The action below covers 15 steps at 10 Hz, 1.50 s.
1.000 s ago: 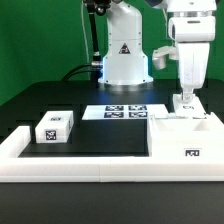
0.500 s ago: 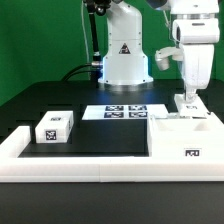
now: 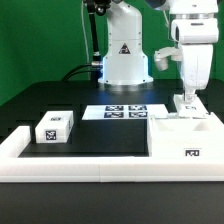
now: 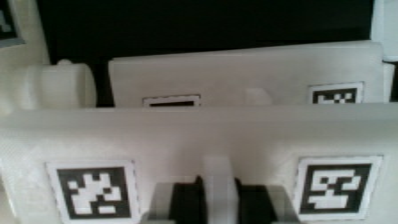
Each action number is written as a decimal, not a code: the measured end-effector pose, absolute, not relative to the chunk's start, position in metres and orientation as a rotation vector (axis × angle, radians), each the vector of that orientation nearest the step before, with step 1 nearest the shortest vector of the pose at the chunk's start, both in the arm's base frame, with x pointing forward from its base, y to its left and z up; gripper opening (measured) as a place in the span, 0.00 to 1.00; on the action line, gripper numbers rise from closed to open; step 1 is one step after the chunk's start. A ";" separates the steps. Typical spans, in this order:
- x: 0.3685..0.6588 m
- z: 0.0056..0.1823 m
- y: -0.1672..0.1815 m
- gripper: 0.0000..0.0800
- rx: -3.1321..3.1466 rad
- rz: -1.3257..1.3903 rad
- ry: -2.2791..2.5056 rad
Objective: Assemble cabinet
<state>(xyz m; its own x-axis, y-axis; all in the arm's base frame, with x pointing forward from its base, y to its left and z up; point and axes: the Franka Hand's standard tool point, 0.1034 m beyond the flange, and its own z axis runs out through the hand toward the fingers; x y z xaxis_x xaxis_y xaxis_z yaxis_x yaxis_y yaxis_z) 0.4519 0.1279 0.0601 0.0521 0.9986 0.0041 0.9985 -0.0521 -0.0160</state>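
Just in front of your gripper (image 3: 186, 102), at the exterior view's right, sits the cabinet (image 3: 180, 150), lying lengthwise across the view; the fingers are narrow, but you cannot tell whether they pinch the white panel behind it.

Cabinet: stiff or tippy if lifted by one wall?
Cabinet looks like rigid moulded plastic, probably stiff. Low and wide: a push likely slides it, not tips. Lifted by one wall at the end effector, it may tilt.

I see two white panels filling much of frame, blurred. Near panel (image 4: 214, 135) carries two tags (image 4: 93, 190); far panel (image 4: 231, 75) behind it carries two more. Dark fingers (image 4: 183, 203) flank white rib (image 4: 215, 195) on near panel; grip unclear to me. Black tabletop (image 4: 178, 25) beyond far panel.
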 end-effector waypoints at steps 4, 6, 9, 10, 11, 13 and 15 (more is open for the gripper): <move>0.460 0.065 0.123 0.08 -2.283 0.009 -2.146; 0.460 0.063 0.125 0.08 -2.282 0.013 -2.141; 0.461 0.063 0.131 0.08 -2.276 0.003 -2.153; 0.462 0.064 0.130 0.08 -2.260 0.002 -2.173; 0.463 0.064 0.127 0.08 -2.226 0.005 -2.215; 0.462 0.063 0.127 0.08 -2.234 0.007 -2.205; 0.462 0.063 0.126 0.08 -2.234 0.007 -2.204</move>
<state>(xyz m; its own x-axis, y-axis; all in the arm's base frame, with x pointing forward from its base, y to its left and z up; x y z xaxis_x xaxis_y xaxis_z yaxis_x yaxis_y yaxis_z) 0.4624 0.1264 0.0628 0.0136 0.9999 -0.0008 0.9999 -0.0136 -0.0058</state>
